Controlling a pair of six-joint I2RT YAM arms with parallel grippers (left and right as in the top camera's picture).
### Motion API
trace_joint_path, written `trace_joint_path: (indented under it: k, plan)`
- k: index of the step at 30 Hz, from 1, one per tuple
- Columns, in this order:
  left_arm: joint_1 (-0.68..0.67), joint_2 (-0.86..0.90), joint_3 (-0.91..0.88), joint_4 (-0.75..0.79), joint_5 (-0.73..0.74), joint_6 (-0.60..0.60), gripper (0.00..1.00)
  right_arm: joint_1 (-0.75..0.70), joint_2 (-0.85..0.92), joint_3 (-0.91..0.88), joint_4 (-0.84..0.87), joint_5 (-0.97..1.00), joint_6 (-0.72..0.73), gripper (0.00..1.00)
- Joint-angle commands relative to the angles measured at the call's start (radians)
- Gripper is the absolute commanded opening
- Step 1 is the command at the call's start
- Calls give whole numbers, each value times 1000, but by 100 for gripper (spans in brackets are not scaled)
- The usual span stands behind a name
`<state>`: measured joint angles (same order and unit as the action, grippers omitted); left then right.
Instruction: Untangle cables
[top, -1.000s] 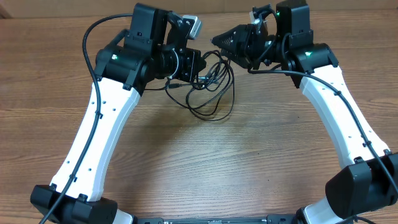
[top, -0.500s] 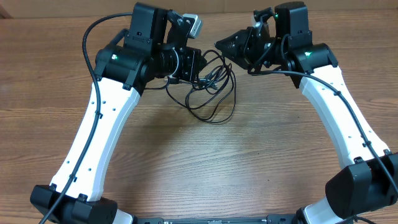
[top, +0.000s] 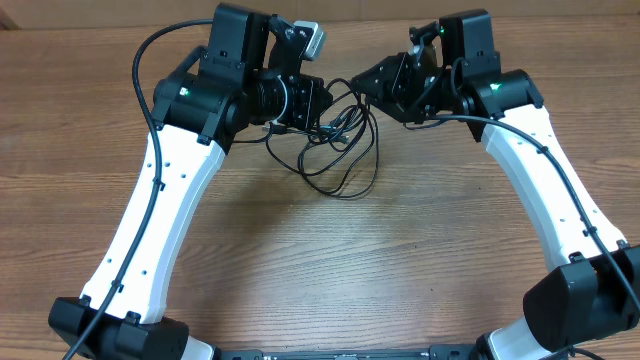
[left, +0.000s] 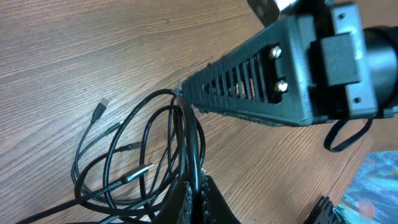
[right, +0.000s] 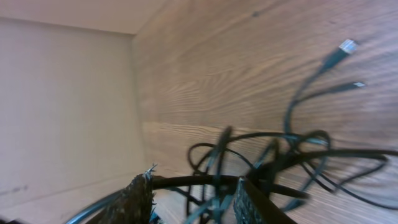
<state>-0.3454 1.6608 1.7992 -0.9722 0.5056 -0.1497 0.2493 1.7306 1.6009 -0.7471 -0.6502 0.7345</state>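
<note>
A tangle of thin black cables (top: 332, 150) hangs above the wooden table (top: 300, 260) between my two grippers at the far middle. My left gripper (top: 326, 118) is shut on one black cable (left: 188, 134) that rises from its fingertips (left: 186, 198). Loose loops and a silver plug (left: 140, 171) hang to its left. My right gripper (top: 358, 82) faces it from the right, and its ribbed black finger (left: 249, 87) touches the top of the loop. In the right wrist view the right gripper (right: 194, 193) stands open, with a cable (right: 193, 182) crossing the gap between its fingers. Two plug ends (right: 346, 46) hang beyond.
A pale wall (right: 62, 93) borders the table's far edge behind the grippers. The arms' thicker black wires (top: 150, 90) loop beside each arm. A blue object (left: 379, 186) shows at the lower right of the left wrist view.
My right gripper has drawn back a little to the right and down and has turned. The cable loops shifted slightly. The left gripper kept its hold.
</note>
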Motion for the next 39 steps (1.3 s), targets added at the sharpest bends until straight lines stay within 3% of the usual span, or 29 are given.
trace_joint_path:
  k: [1,24,25,27,29,30,39]
  plan:
    - [-2,-13,3,9,23,23,4,3,-13,22,-22,66,-26,42]
    - [-2,-13,3,35,28,11,4,125,0,-31,-26,138,-29,44]
    - [-2,-13,3,35,31,11,4,130,3,-31,-23,142,-29,43]
    - [-2,-13,3,35,36,11,4,143,12,-31,-16,157,-29,30]
    - [-2,-13,3,35,38,11,4,145,19,-31,-13,160,-29,9]
    - [-2,-13,3,35,38,11,4,145,22,-31,-10,159,-29,4]
    - [-2,-13,3,10,-1,13,4,126,22,-31,42,64,-29,4]
